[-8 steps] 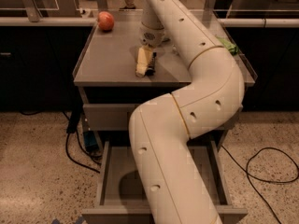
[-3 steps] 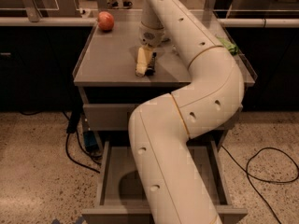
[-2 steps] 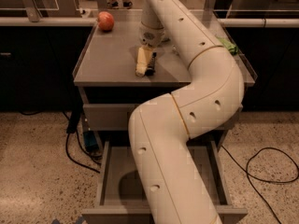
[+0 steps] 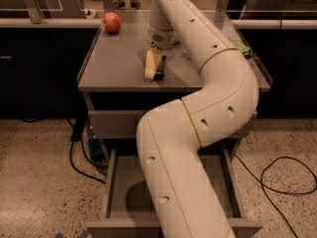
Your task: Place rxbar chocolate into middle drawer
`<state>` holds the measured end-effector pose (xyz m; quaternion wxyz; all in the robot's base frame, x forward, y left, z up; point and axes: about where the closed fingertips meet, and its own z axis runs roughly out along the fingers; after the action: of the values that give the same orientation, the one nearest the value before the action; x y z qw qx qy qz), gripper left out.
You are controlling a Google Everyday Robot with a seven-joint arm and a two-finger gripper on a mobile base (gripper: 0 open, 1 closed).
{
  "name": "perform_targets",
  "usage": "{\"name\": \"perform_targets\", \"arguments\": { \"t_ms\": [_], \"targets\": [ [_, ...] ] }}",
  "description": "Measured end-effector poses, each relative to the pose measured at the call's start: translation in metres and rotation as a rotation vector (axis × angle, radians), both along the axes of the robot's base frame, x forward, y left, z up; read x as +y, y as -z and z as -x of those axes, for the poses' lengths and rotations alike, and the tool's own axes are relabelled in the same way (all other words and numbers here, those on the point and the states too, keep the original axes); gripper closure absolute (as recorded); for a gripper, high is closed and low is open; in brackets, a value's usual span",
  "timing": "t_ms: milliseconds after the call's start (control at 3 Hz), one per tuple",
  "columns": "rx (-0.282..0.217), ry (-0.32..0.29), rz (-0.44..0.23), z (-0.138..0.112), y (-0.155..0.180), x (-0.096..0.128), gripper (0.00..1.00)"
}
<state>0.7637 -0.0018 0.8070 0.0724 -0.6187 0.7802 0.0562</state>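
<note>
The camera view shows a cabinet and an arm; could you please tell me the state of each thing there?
Open drawer: pulled out.
Upper drawer: shut.
Gripper: lowered onto the cabinet top, near its middle.
Apple: resting at the top's back left corner, apart from the gripper.
Green bag: lying at the right edge, mostly hidden by the arm.
Rxbar chocolate: cannot be made out; not on the drawer floor that shows.

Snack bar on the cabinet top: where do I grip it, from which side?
Take the snack bar across its short width at mid-length, coming straight down from above: it looks like a thin dark strip on the cabinet top, long axis toward the camera. The gripper hangs right at it.
</note>
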Motion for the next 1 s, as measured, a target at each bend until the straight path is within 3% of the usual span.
{"name": "perform_targets", "arguments": {
  "t_ms": [1000],
  "targets": [
    [0.0, 0.0, 0.0, 0.0001, -0.0003, 0.0, 1.0]
  ]
}}
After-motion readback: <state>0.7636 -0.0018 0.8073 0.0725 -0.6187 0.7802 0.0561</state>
